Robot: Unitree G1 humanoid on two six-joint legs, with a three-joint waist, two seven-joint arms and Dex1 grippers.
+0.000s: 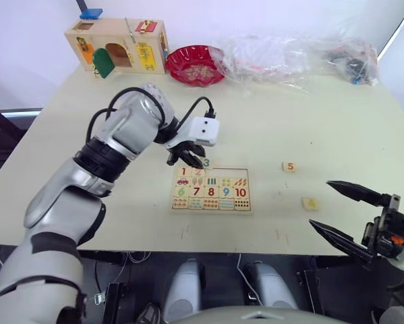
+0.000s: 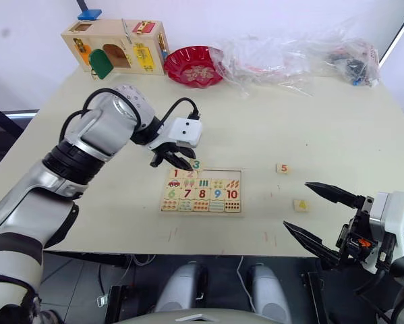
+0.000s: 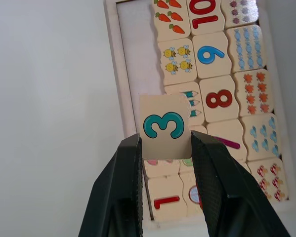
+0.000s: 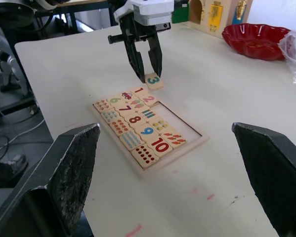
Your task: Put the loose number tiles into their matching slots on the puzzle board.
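Your left gripper (image 3: pixel 165 148) is pinching the 3 tile (image 3: pixel 165 126) by two opposite edges, digit face up and clear of the fingers, so you can read it and line it up; it hangs over the far edge of the puzzle board (image 1: pixel 211 190), just past the top row. The board lies flat on the counter (image 1: pixel 269 135) in front of you; bottom row 6–10 is filled w/ number and picture pieces; in the top row 1 and 2 look seated, and the long bare strip of the tray along that row is where 3, 4, 5 belong, I'd judge.

Holding the tile by its sides keeps its underside free to drop into the recess; the 3 slot should be right next to the 2, approx. under the gripper now, so a short pull toward the board plus a lowering seems to be what's left; watch the tilt, since a skewed tile may ride up on the frame edge.

Your right gripper (image 1: pixel 353 212) is spread wide, holding nothing, parked well above the counter's near right edge, close to the 4 tile (image 1: pixel 310 202); the 5 tile (image 1: pixel 290 166) sits a bit farther back, both well apart from the board. That puts the right arm in reach of those two next.
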